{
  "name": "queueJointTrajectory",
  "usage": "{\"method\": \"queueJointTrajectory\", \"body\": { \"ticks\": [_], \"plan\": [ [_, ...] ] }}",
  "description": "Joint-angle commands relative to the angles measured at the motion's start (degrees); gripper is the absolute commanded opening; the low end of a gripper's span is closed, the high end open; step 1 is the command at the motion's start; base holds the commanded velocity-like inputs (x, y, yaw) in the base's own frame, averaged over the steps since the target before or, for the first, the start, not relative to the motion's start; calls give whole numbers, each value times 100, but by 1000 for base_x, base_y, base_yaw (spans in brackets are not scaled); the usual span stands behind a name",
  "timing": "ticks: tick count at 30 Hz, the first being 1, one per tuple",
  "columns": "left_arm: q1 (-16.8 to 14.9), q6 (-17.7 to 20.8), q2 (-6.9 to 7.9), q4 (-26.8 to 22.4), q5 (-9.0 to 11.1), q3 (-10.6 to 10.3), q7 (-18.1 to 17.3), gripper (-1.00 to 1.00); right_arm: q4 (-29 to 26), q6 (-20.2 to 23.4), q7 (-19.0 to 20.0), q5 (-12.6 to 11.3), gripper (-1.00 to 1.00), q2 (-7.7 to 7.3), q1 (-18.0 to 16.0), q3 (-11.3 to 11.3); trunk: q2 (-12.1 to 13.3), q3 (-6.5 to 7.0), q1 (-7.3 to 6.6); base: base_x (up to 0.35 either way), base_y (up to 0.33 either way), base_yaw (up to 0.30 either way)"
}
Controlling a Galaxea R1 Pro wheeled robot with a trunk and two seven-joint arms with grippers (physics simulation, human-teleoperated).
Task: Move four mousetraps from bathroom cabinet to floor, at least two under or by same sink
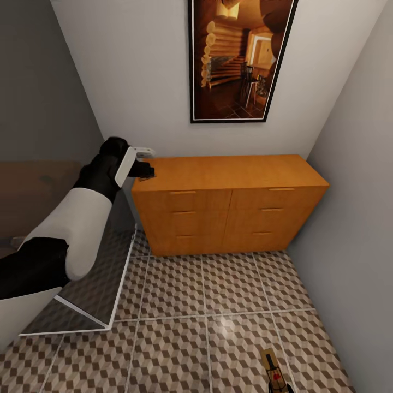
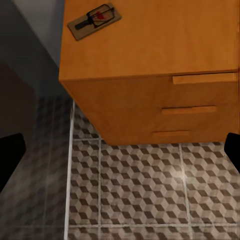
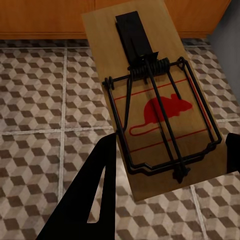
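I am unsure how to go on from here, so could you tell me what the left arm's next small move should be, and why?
Probably lower the left end effector onto the mousetrap at the cabinet's top corner and close on it. The wrist view shows that trap lying free on the top, with the dark fingers spread wide, apparently empty. The right end effector seems to hold another mousetrap over the bathroom floor.

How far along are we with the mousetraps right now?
None looks placed on the bathroom floor yet. In hand: the right gripper holds one mousetrap above the tiles. One more mousetrap lies on the cabinet top near the left gripper. The other two, and the sink, are out of sight.
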Motion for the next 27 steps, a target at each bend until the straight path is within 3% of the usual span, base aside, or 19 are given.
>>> {"method": "queueJointTrajectory", "body": {
  "ticks": [1, 12, 27],
  "plan": [
    [-5, 22, 1, -36, 47, -19, 36, 100, 4, -10, -54, 25, -100, 1, -4, 31, -10, -10, 3, 0, 0, 0],
    [-6, 27, -11, -343, 50, -38, -42, 100, 4, -10, -52, 26, -100, -3, -4, 39, -10, -10, 3, 0, 0, 0],
    [-6, 27, -5, -388, 50, -42, -43, 100, 4, -58, -55, 29, -100, 2, -4, 39, -10, -4, 3, 0, 0, -13]
  ]
}}
